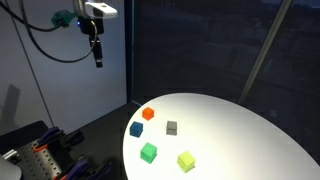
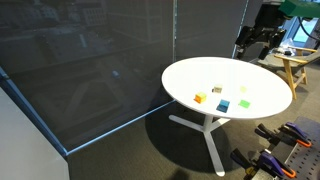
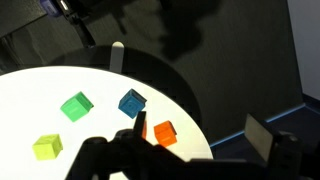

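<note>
My gripper (image 1: 97, 58) hangs high in the air, off to the side of the round white table (image 1: 240, 125), and holds nothing. In the wrist view its two fingers (image 3: 200, 135) stand wide apart, open. Below lie an orange cube (image 3: 165, 132), a blue cube (image 3: 132, 102), a green cube (image 3: 76, 105) and a yellow-green cube (image 3: 47, 147). An exterior view also shows a grey cube (image 1: 172, 127) near the orange cube (image 1: 148, 114) and the blue cube (image 1: 136, 129). The gripper (image 2: 252, 45) is out beyond the table's edge (image 2: 270, 75).
Dark curtain walls stand behind the table (image 2: 90, 60). A wooden armchair (image 2: 295, 65) is beside the table. Clamps and equipment (image 1: 40, 155) sit on a raised metal plate close to the table. The table stands on a white central leg (image 2: 208, 125).
</note>
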You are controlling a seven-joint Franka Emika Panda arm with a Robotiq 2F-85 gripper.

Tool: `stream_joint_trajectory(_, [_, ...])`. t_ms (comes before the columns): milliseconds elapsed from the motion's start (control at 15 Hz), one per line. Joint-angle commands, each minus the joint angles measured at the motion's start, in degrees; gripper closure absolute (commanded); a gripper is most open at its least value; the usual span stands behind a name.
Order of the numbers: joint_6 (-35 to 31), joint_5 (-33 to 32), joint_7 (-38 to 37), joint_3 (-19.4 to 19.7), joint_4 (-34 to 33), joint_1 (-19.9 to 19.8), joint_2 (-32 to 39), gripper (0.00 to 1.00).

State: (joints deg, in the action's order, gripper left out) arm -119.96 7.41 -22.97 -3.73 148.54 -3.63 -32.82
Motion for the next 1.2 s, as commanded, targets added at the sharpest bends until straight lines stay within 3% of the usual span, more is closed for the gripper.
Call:
stream_joint_trajectory(0, [-4.16, 0.03, -0.14, 0.74, -1.28, -1.71, 3.10, 0.00])
stream_joint_trajectory(467, [-10.25, 0.38, 0.02, 2.91, -2.07, -3.37, 8.54, 0.00])
stream_joint_trajectory(1133, [-8.64, -0.06, 0.04, 6.91, -8.73, -4.73, 20.36, 0.00])
